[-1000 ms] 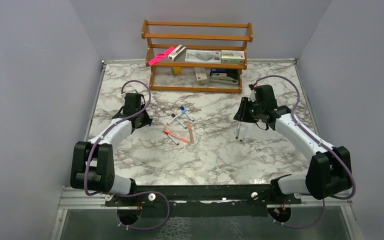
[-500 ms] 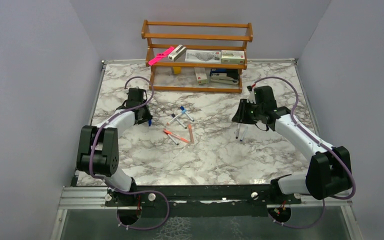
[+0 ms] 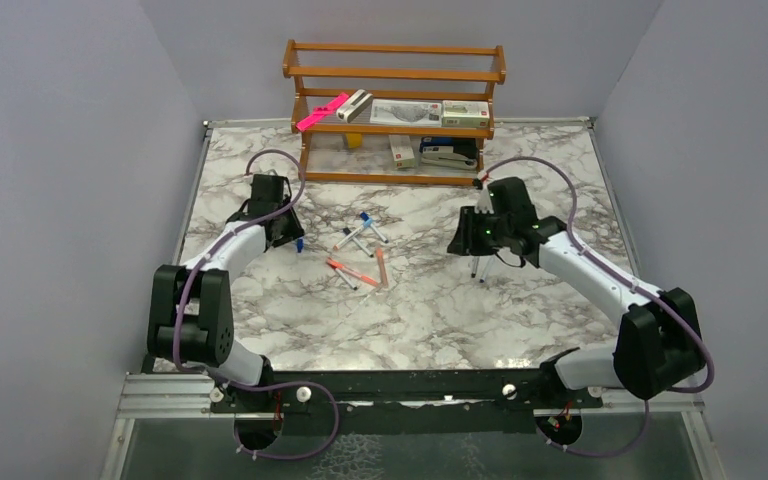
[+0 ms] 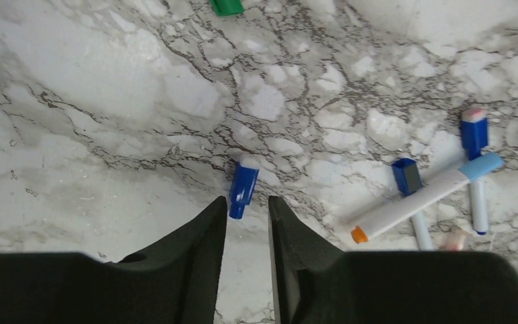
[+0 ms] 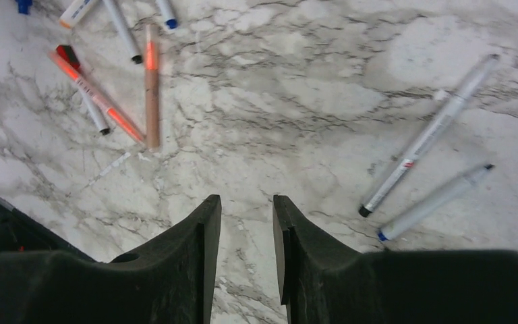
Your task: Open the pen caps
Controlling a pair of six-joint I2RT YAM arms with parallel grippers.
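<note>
While checking left wrist view, logged left gripper (image 4: 247,202) low centre with jaws narrowly parted, empty, and blue cap (image 4: 243,191) just beyond tips. Logged right gripper (image 5: 246,200) likewise narrow, empty; two pens (image 5: 427,135) at right of frame.

Left gripper (image 4: 247,204) low over marble table (image 4: 108,81); dark fingers (image 4: 199,243) parted by narrow gap. Blue cap (image 4: 244,187) lay alone on marble, tilted, its near end right at fingertips; contact unclear. Green cap (image 4: 226,6) cropped at top edge. At right, white marker (image 4: 411,202), pale-blue end and orange tip, lay across blue-capped pens (image 4: 475,131).
</note>
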